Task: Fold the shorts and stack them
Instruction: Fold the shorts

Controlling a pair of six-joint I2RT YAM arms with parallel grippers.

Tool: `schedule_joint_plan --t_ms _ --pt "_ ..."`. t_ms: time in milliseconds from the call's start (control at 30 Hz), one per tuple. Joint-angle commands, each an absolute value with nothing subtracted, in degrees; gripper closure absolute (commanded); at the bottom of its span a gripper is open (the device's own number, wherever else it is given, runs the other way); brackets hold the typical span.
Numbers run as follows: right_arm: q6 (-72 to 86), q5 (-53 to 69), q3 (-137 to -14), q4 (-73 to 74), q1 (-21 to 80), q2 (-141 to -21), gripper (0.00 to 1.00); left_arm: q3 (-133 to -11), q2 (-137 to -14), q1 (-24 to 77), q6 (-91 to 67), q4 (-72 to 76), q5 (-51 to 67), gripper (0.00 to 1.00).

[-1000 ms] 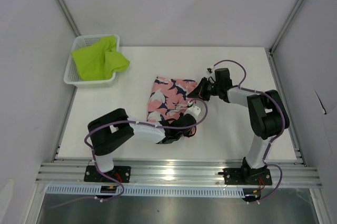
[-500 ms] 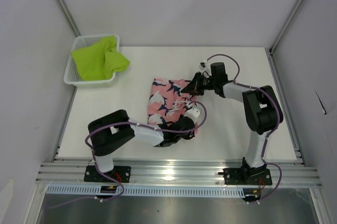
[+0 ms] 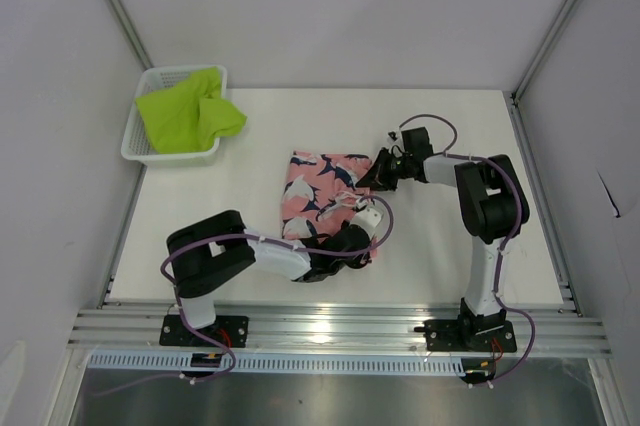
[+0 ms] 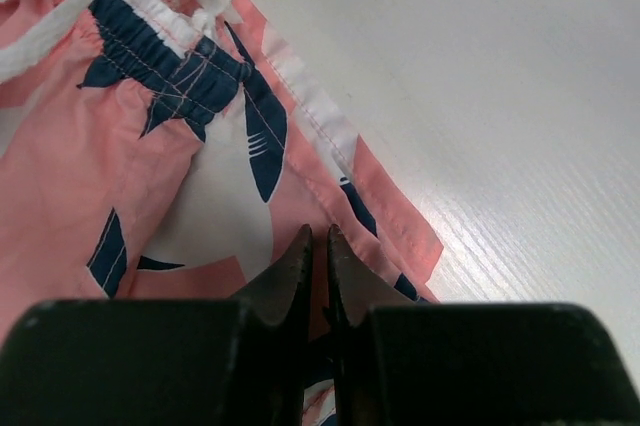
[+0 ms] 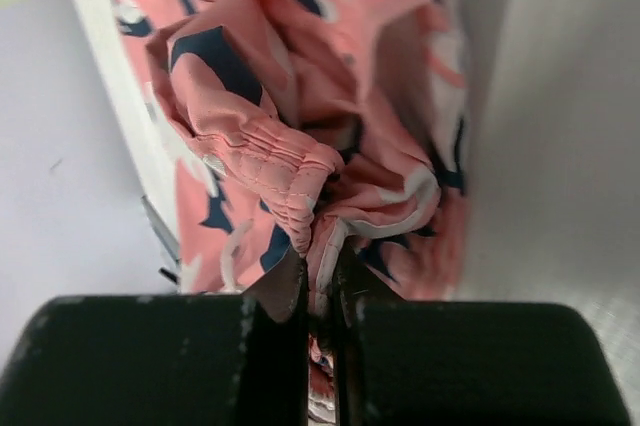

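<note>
The coral-pink shorts (image 3: 318,184) with navy and white print lie bunched on the white table near its middle. My left gripper (image 3: 352,236) is at their near right corner, and the left wrist view shows it (image 4: 318,236) shut on the hem, with pink cloth pinched between the fingers. At the shorts' right edge my right gripper (image 3: 373,174) is shut on a gathered fold of the pink shorts (image 5: 300,146), and the right wrist view shows cloth running down between its fingertips (image 5: 318,264). The lime-green shorts (image 3: 185,111) lie heaped in the basket.
A white mesh basket (image 3: 133,142) stands at the table's far left corner. Grey walls with metal rails close in the table on three sides. The left arm's elbow (image 3: 205,246) rests low near the front edge.
The right gripper swung a little left and back again at the shorts' right edge, and its forearm turned. The pink cloth shifted slightly. Both grips held.
</note>
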State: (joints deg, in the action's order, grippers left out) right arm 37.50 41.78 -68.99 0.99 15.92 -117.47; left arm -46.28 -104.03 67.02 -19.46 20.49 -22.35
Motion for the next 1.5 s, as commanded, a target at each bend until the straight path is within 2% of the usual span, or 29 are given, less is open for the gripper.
schedule_joint_plan --t_ms 0,133,233,300,333,400,433,533,600,633,667,700,800,833,867,1033,1100,1167,1467 --pt "33.05 34.39 -69.17 7.63 16.08 -116.1 1.0 -45.79 -101.96 68.03 -19.86 15.91 -21.88 0.88" --pt "30.94 31.56 -70.4 10.46 16.35 -116.63 0.97 -47.02 -96.87 68.03 -21.09 11.53 -21.09 0.84" --pt "30.5 30.59 -70.57 10.72 16.26 -117.16 0.94 -48.68 -89.14 67.77 -21.27 6.88 -20.66 0.77" --pt "30.32 30.5 -70.58 10.46 16.17 -117.25 0.94 -50.52 -83.79 67.24 -21.27 2.49 -20.22 0.7" --pt "30.41 30.41 -70.75 10.46 16.17 -117.16 0.92 -51.67 -82.28 66.98 -21.18 1.07 -19.69 0.63" --pt "30.24 30.06 -71.01 10.46 16.26 -116.63 0.87 -52.73 -79.55 65.92 -21.44 -1.82 -19.43 0.57" --pt "30.23 29.54 -71.19 10.81 16.26 -116.37 0.78 -53.08 -77.28 65.22 -22.4 -4.63 -19.25 0.52" --pt "30.15 28.4 -71.98 12.04 16.26 -114.44 0.59 -53.26 -74.54 58.74 -25.21 -8.68 -16.37 0.48" --pt "30.5 27.43 -71.98 12.74 16.26 -111.64 0.51 -51.68 -74.27 55.91 -26.45 -9.4 -15.56 0.48" --pt "30.59 26.73 -71.9 13.18 16.43 -110.58 0.42 -50.81 -74.7 53.46 -26.89 -10.19 -15.56 0.49" --pt "30.67 25.41 -71.63 13.71 16.44 -109.44 0.39 -49.58 -74.88 52.31 -27.16 -10.02 -14.95 0.49" --pt "30.85 24.79 -71.63 14.32 16.44 -107.42 0.3 -48.7 -75.14 51.42 -27.77 -9.85 -14.77 0.49" --pt "32.16 21.1 -70.41 15.99 16.43 -103.12 0.17 -46.94 -76.64 49.13 -28.82 -8.01 -14.33 0.5" --pt "33.56 20.14 -69.88 16.61 16.35 -102.14 0.07 -46.41 -77.86 48.78 -29.18 -7.13 -14.41 0.51" --pt "34.62 17.95 -69.18 16.61 16.35 -100.91 0.02 -46.23 -78.65 48.69 -29.61 -6.95 -14.59 0.51" --pt "46.88 12.32 -58.29 15.11 17.84 -89.34 0.01 -44.74 -81.56 48.52 -31.73 -4.58 -14.5 0.56" --pt "50.52 7.84 -53.03 14.51 20.99 -85.19 0.0 -42.81 -81.3 48.52 -32.17 -2.12 -13.8 0.58" --pt "60.52 0.65 -50.9 18.09 25.72 -79.99 0.01 -41.14 -80.25 48.52 -32.69 -0.54 -13.45 0.59" --pt "85.22 -7.47 -42.72 20.56 39.63 -69.18 0.01 -35.51 -80.15 48.69 -38.92 4.39 -14.5 0.61"
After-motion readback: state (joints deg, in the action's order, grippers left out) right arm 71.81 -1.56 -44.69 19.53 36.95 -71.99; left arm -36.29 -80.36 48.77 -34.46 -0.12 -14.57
